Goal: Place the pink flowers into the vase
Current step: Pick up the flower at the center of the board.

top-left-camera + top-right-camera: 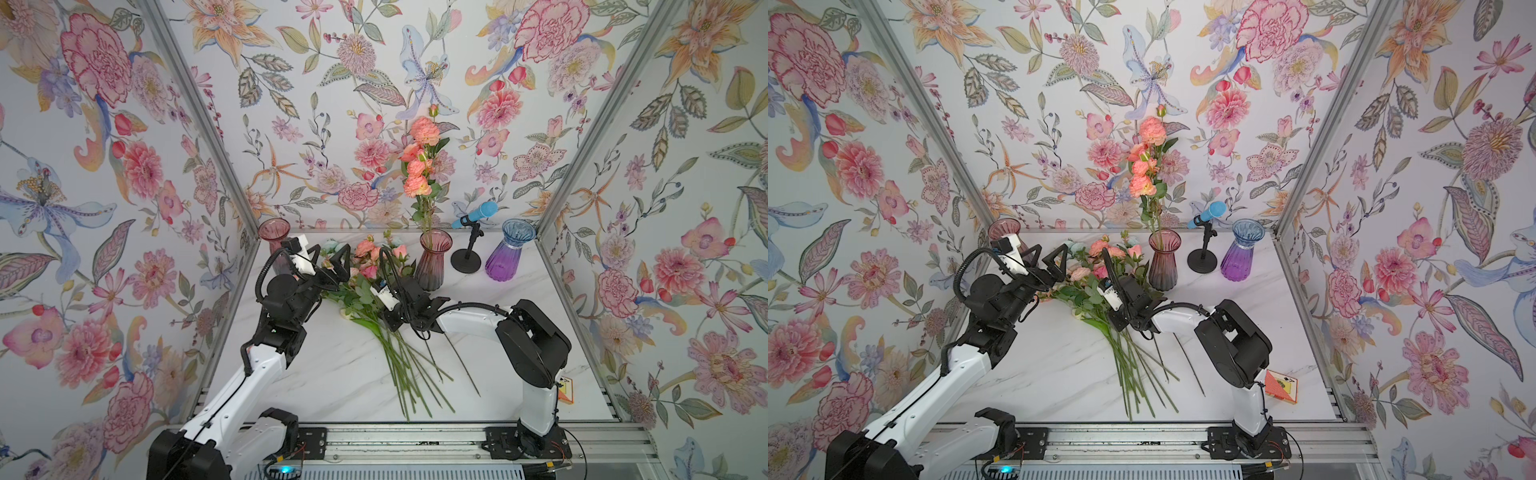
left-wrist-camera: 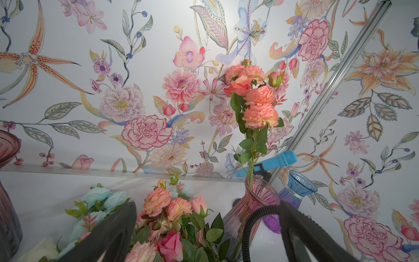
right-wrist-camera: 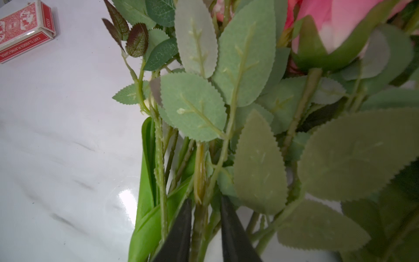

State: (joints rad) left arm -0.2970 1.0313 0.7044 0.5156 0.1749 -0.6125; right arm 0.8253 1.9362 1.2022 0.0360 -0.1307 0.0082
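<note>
Green stem sits between the two black fingers of the right gripper (image 3: 205,200). They stand narrow and close on either side of it. A thin gap shows on one side, so we cannot tell whether the pinch has bitten. Left gripper (image 1: 327,262) is spread wide and holds nothing, poised over the blooms just left of centre frame.

Step in hand, we judge: picking one stem out of the loose bunch.

The pink flowers (image 1: 368,253) lie flat on the bench (image 1: 324,374). Heads are at centre frame toward the back wall, cut ends fanned toward the lower middle. Long axis runs top to bottom, leaning slightly right as it descends. Pale blue flowers (image 1: 333,245) are mixed in at the bunch's upper left. One coral spray (image 1: 419,166) already stands upright in the vase (image 1: 433,266), just right of the heads.

Next move calls for a firm close and a lift that frees this stem from the tangled leaves. Then a turn to upright, cut end down, over the vase mouth.
</note>
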